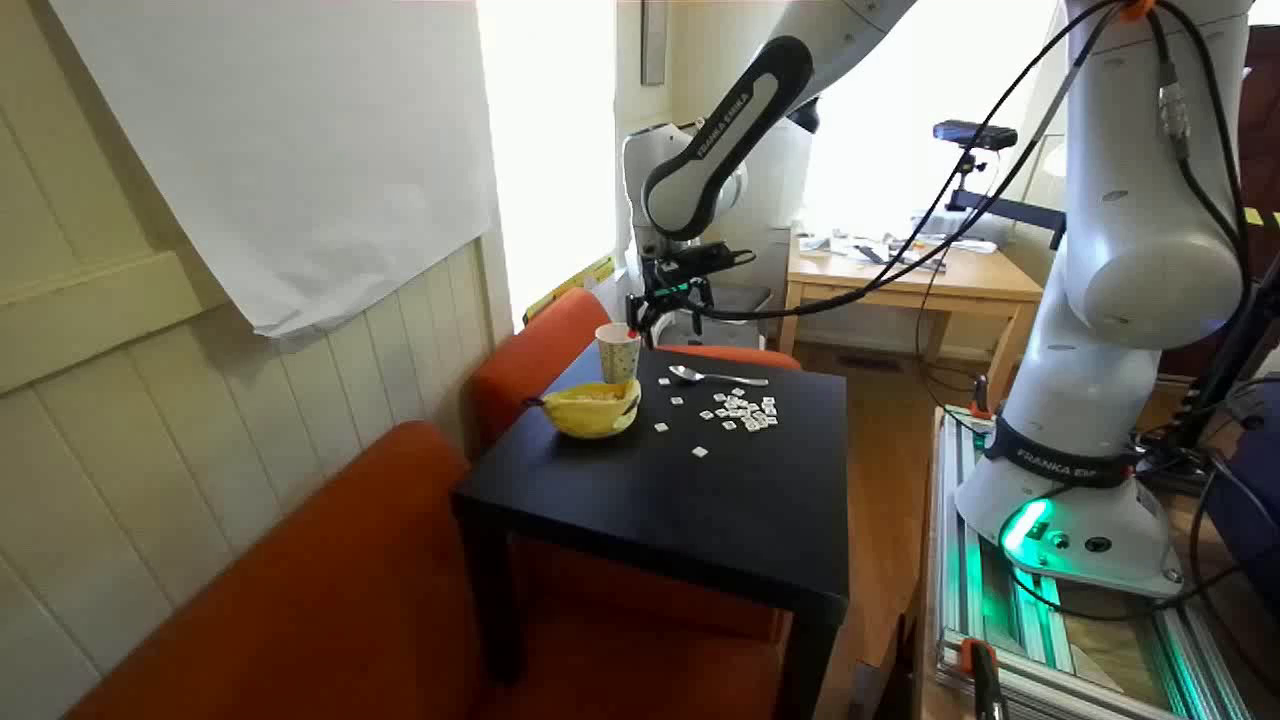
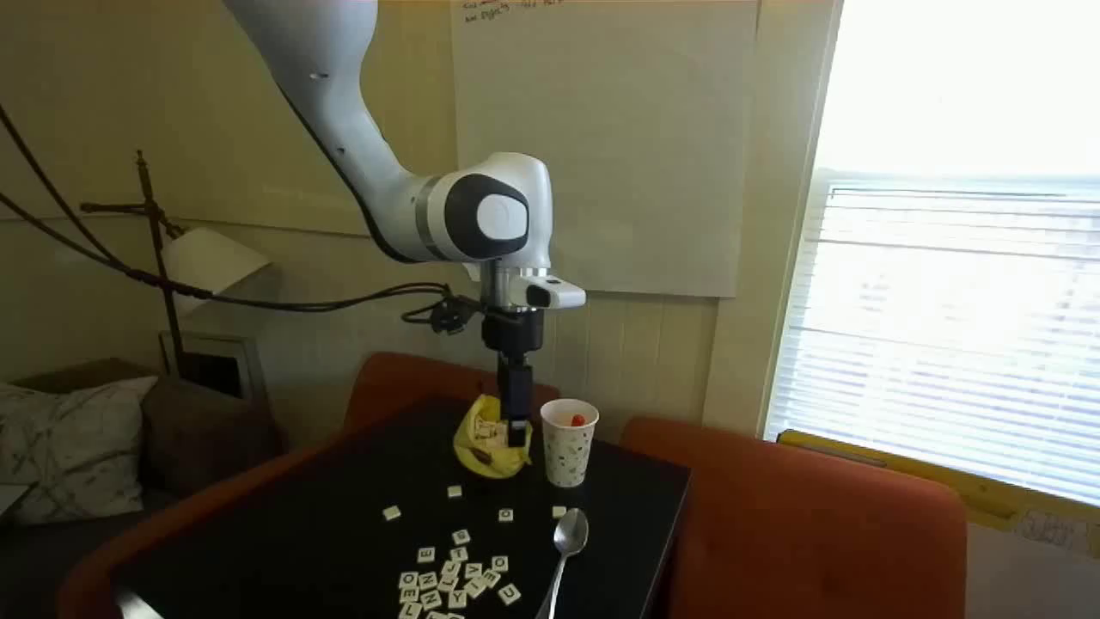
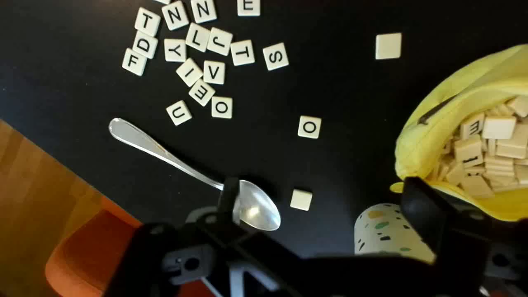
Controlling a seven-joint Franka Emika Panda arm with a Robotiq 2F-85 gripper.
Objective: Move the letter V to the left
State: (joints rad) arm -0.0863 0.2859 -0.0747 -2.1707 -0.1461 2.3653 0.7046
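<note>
Black hand (image 3: 324, 190) partly hides spoon (image 3: 258, 207) and cup (image 3: 385, 231)

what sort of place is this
Probably a living room or similar sitting area, though that's a guess: there's a cushion, a lamp with a pale shade and an orange chair.

Arm (image 2: 365, 159) wht | FRANKA EMIKA ltrg (image 1: 723, 126) | cbls (image 1: 852, 296) blk | base light (image 1: 1027, 525) grn | fingers (image 3: 427, 212) blk

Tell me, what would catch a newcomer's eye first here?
Probably the big white robot arm, looming above the black table, its open tool near a speckled cup. Next, the bright yellow bag beside that cup, heaped with pale tiles. Then the scattered letter tiles on the table, a V tile among them.
</note>
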